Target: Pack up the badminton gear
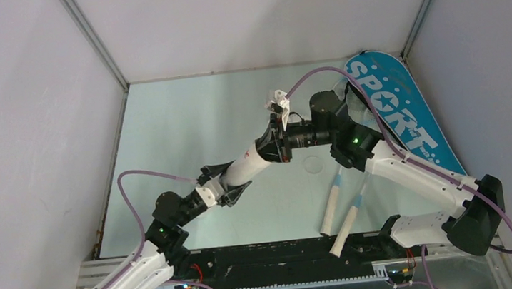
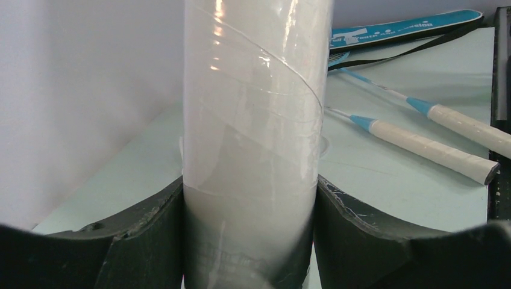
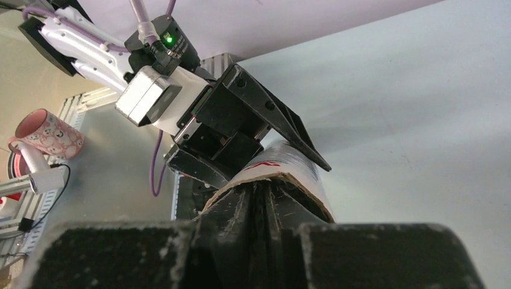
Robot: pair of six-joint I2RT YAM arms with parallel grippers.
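Tube in hand: the left gripper (image 2: 250, 241) clamps a long white cardboard tube (image 2: 253, 120), with one black finger (image 2: 141, 241) pressed to each side of it. The tube rises between the fingers and out of the wrist camera's frame.

At the tube's open end the right gripper (image 3: 259, 201) noses in. Its two dark fingers (image 3: 229, 211) stand close together right at the cardboard rim, with only a thin seam between them. Whether they are fully closed, or pinch anything, cannot be told, and the tube's inside is hidden. Just beyond those fingers, the left gripper's black body sits astride the tube.

To the right of the left fingers, two thin rackets with cream handles (image 2: 431, 147) lie side by side on the pale green table (image 2: 385, 198), with a blue collar where each shaft meets its grip. Their shafts run up to the blue racket-shaped "SPORT" bag (image 2: 398, 27), which lies flat beyond them. Its black strap (image 2: 410, 51) trails along its near edge.

From overhead, both grippers meet over mid-table, well to the left of the bag and apart from the racket handles, which lie nearer the arm bases. Far to the left of the right fingers, a pink mug (image 3: 48, 132) printed with small faces stands off the table.
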